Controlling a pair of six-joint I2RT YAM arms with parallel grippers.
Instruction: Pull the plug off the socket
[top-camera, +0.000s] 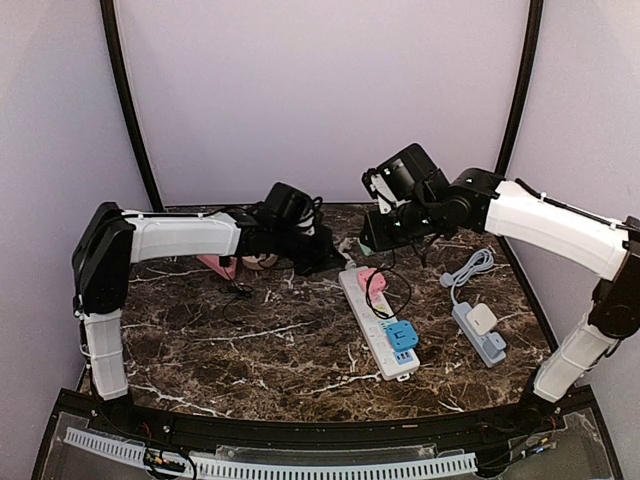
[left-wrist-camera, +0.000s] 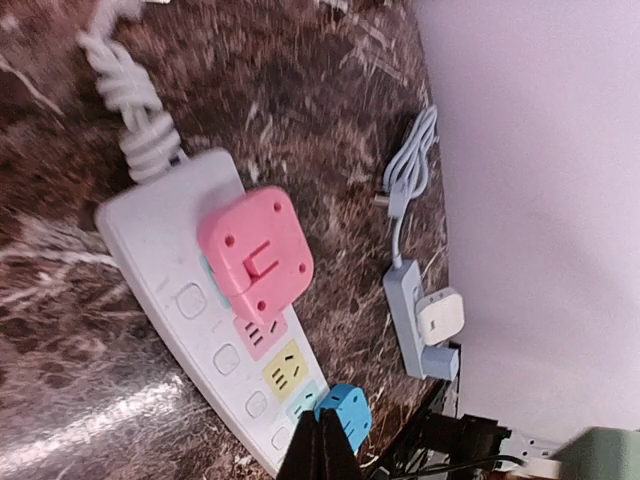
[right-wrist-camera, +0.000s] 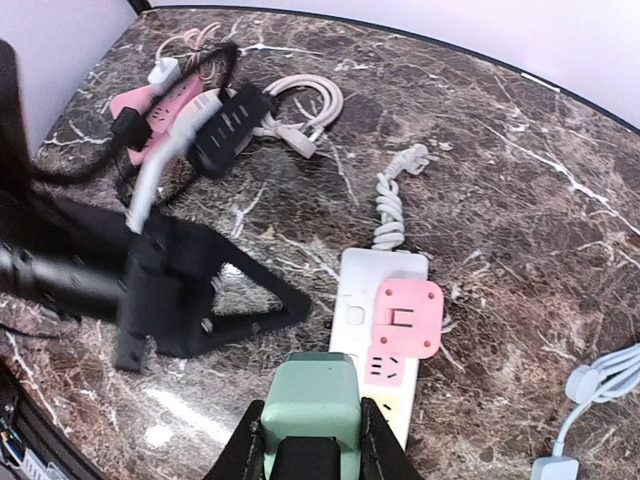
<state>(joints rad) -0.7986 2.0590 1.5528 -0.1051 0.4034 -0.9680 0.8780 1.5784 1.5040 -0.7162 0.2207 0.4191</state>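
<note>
A white power strip (top-camera: 378, 322) lies mid-table with a pink plug (top-camera: 371, 280) near its far end and a blue plug (top-camera: 403, 335) near its near end. My right gripper (top-camera: 378, 235) is shut on a green plug (right-wrist-camera: 312, 400) and holds it in the air above the strip's far end (right-wrist-camera: 355, 290), clear of the sockets. My left gripper (top-camera: 335, 262) is shut and empty, in the air near the strip's far left corner. In the left wrist view its closed fingers (left-wrist-camera: 321, 415) point toward the strip (left-wrist-camera: 170, 270), the pink plug (left-wrist-camera: 255, 250) and the blue plug (left-wrist-camera: 345, 410).
A small grey strip with a white adapter (top-camera: 480, 330) and its coiled cable lie at the right. A pink strip (right-wrist-camera: 160, 105) with black plugs and a white cable coil (right-wrist-camera: 300, 100) lie at the back left. A thin black cable (top-camera: 240, 290) trails over the marble.
</note>
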